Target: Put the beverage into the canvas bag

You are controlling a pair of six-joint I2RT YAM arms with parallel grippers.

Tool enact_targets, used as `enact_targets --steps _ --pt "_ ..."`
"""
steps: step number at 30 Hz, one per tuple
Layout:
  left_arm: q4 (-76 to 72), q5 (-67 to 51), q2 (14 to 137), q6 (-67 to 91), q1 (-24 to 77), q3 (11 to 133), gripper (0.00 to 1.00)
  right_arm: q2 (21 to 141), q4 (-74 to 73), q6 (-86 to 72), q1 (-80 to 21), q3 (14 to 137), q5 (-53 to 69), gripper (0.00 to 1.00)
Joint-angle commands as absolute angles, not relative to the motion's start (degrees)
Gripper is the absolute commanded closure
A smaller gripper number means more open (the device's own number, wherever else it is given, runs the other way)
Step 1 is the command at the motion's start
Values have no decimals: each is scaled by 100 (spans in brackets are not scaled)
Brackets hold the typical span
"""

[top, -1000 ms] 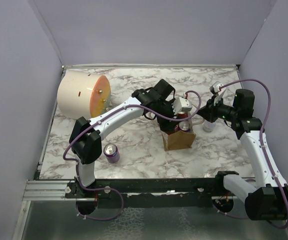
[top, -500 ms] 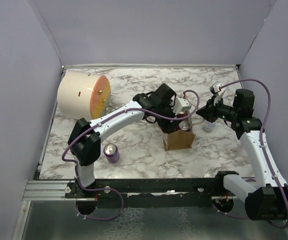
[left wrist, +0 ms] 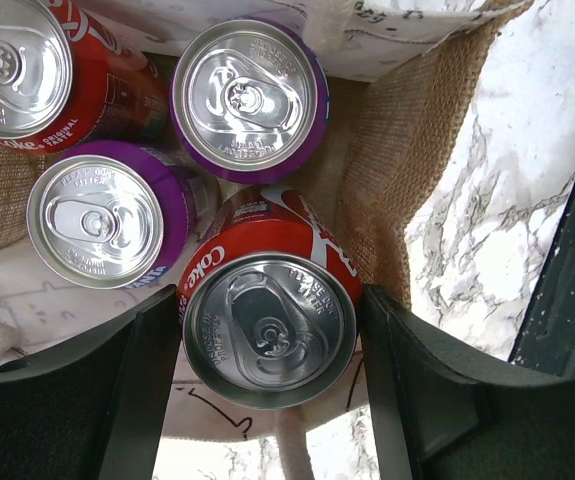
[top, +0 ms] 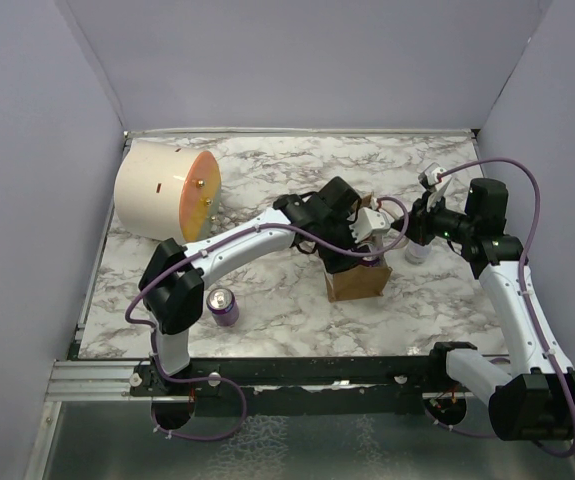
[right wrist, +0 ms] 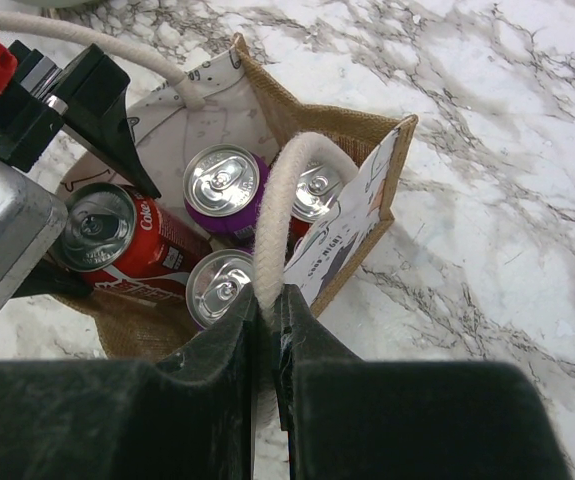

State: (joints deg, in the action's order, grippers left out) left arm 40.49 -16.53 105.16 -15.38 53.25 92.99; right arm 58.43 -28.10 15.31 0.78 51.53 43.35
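Left gripper [left wrist: 267, 345] clamped on Coke can [left wrist: 267, 300], can already inside canvas bag [left wrist: 392, 170]. Two purple cans [left wrist: 250, 100] and a second red can [left wrist: 17, 65] sit just past its fingertips. Right gripper [right wrist: 267, 335] pinched narrow on the bag's white rope handle [right wrist: 279, 190].

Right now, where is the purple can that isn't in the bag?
Top view: the purple can stands near the front left, beside the left arm, left of the canvas bag.

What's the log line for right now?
left hand: gripping red cola can in brown canvas bag | right hand: pinching white rope handle
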Motion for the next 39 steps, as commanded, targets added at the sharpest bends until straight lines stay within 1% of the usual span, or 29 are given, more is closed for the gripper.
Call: enact_targets --steps 1,6,22,28,33,39 --pt "4073 -1551 10559 -1884 5344 9231 100 5797 -2804 1582 97 5091 4406 99" --pt "4077 -1540 10608 -2096 5346 9148 96 5798 -2778 1591 97 5063 4408 99" --pt "3681 -1603 10788 -2224 5348 8817 69 5746 -2762 1600 97 5012 4403 99" --pt "3630 -1711 10826 -2187 5345 8755 62 5719 -2768 1600 101 5002 4405 99" --pt "3695 -1764 10871 -2133 5348 8719 53 5714 -2762 1591 97 5010 4405 99" --pt "3868 -1758 10908 -2077 5344 8832 47 5683 -2764 1582 97 5009 4404 99"
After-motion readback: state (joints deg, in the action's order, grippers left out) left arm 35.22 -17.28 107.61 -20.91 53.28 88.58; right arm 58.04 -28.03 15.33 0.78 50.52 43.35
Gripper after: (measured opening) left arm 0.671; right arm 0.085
